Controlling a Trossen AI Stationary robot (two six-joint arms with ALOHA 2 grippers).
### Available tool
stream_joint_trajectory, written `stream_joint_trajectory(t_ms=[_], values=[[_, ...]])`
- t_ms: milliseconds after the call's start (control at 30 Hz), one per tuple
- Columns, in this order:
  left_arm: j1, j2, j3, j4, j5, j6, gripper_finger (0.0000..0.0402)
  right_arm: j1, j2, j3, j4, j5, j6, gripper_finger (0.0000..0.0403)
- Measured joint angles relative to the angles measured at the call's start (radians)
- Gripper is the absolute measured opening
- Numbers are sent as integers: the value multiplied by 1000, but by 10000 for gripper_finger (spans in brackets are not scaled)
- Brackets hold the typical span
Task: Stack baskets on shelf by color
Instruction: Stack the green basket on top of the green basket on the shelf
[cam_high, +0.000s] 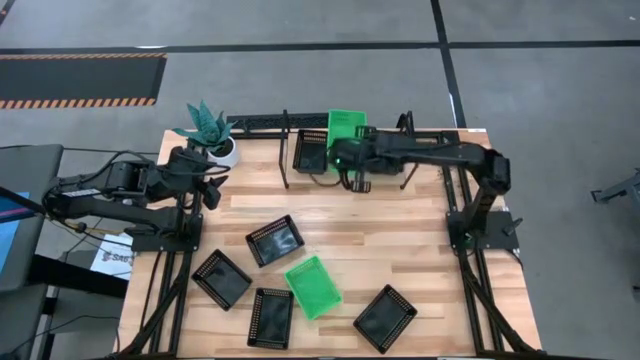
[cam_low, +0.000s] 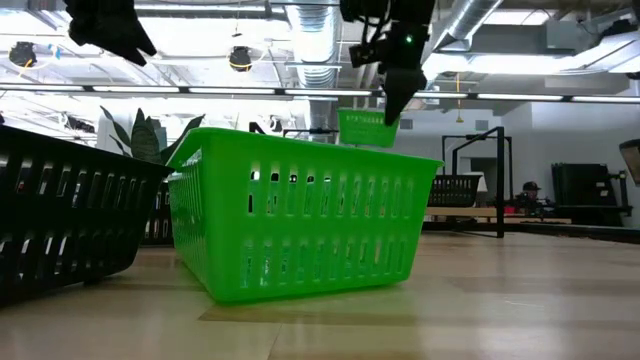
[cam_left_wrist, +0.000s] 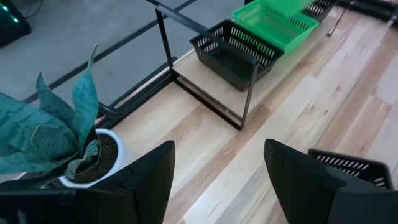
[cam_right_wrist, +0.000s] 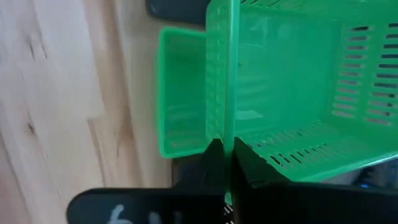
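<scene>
Left gripper (cam_high: 210, 190) idle near the potted plant (cam_high: 212, 135), fingers spread wide and empty, well apart from the shelf (cam_high: 290, 150). Right gripper (cam_high: 358, 176) pinches the near wall of a green basket (cam_high: 347, 124), held tilted over the shelf's middle bay, beside a black basket (cam_high: 310, 150). In the right wrist view another green basket (cam_right_wrist: 180, 93) lies just below the held one, so the move likely turns on lowering it squarely onto that; right arm clearly nearer.

Green basket (cam_right_wrist: 292, 93) cut off by frame edge in right wrist view; second green basket (cam_right_wrist: 180, 118) beneath blurred.

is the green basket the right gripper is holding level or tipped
Tipped. In the right wrist view the right gripper pinches the held green basket by its wall, angled over another green basket.
</scene>
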Motion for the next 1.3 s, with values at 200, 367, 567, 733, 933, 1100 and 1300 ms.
stream_joint_trajectory(t_ms=[200, 367, 567, 733, 933, 1100, 1300], values=[[0, 0, 0, -25, 0, -27, 236, -68, -4, -32, 26, -162, -38, 7], [0, 0, 0, -24, 0, -35, 236, -83, -43, -133, 92, -162, -54, 11], [0, 0, 0, -18, 0, -54, 236, -91, -93, -226, 192, -159, -69, 10], [0, 0, 0, -16, 0, -72, 236, -97, -93, -229, 211, -160, -73, 17], [0, 0, 0, -16, 0, -73, 236, -111, -89, -229, 208, -159, -31, 21], [0, 0, 0, -16, 0, -74, 236, -108, -90, -229, 207, -160, -4, 33], [0, 0, 0, -16, 0, -75, 236, -99, -90, -229, 204, -160, 1, 40]])
